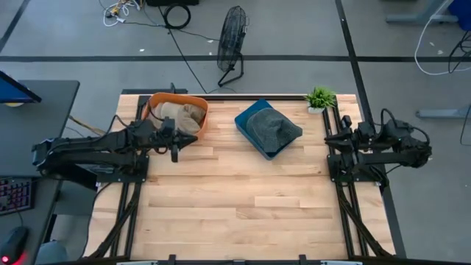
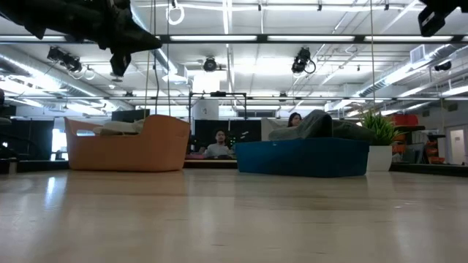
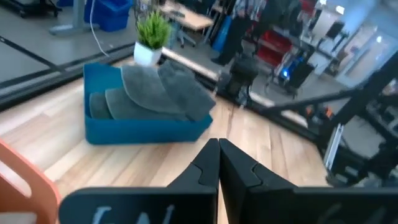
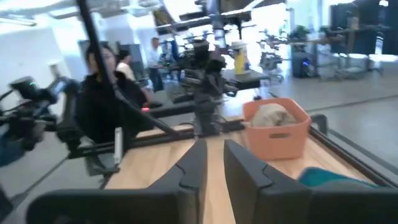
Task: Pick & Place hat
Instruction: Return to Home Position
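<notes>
- High view: the gray caps (image 1: 274,131) sit piled in the blue bin (image 1: 244,119), 1 o'clock from the centre of the table (image 1: 235,213). We see no cap loose on the boards.
- The orange bin (image 1: 180,96) holding beige fabric (image 1: 176,114) is at 10–11 o'clock. The plant (image 1: 320,97) is in the corner at 1–2 o'clock.
- The left gripper (image 1: 176,141) is at 10 o'clock, just beside the orange bin's near rim and aimed toward 3. The right gripper (image 1: 328,138) is at 2 o'clock by the table edge, aimed toward 9 and apart from the blue bin.
- Low view: the caps heap above the blue bin's rim. The left arm (image 2: 110,29) hangs overhead on the orange bin's side, well above its rim. Only a corner of the right arm (image 2: 439,16) shows. There are people (image 2: 219,142) beyond the table, none near it.
- Left wrist view: its fingers (image 3: 202,171) are pressed together with nothing between them. The blue bin and caps are ahead.
- Right wrist view: fingers set narrow with a slim gap showing, nothing held. The orange bin is ahead across the table.
- Our read: placing is done and only the homing move remains.
- To do it well, we'd keep the left gripper's height, then pull it toward 9 o'clock so it clears the orange rim.
- We'd keep both tools empty and narrow, move slowly, and make no sweep over the blue bin that could snag the heaped caps.
</notes>
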Controlling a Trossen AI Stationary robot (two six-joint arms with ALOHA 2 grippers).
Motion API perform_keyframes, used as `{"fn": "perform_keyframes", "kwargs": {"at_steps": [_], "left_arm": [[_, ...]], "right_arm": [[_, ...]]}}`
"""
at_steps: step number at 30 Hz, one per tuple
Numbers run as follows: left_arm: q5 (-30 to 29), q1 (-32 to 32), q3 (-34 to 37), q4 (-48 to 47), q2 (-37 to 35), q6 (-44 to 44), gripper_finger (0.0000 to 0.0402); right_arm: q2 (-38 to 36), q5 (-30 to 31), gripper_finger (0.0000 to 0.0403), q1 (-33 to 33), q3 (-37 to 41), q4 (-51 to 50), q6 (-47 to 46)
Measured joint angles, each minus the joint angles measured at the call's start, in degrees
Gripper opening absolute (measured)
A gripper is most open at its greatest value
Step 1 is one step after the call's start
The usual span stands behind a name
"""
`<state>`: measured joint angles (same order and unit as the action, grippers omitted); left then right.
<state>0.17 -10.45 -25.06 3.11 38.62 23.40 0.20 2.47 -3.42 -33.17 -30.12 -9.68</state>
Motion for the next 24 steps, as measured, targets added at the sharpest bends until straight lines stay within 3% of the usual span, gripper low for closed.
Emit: {"fn": "perform_keyframes", "kwargs": {"at_steps": [3,14,24], "left_arm": [[-0.2,0.0,0.0,-0.5,-1.5,0.0,0.0005],[-0.3,-0.1,0.5,-7.0,-13.9,-3.6,0.0005],[-1.0,-0.1,13.7,0.6,-23.4,1.4,0.0005]], "right_arm": [[-0.2,2.2,0.0058,0.0,-0.3,-0.4,-0.4],[-0.2,1.6,0.0058,0.0,-0.6,-0.7,-0.1],[-0.2,1.6,0.0058,0.0,-0.6,-0.7,0.0]]}}
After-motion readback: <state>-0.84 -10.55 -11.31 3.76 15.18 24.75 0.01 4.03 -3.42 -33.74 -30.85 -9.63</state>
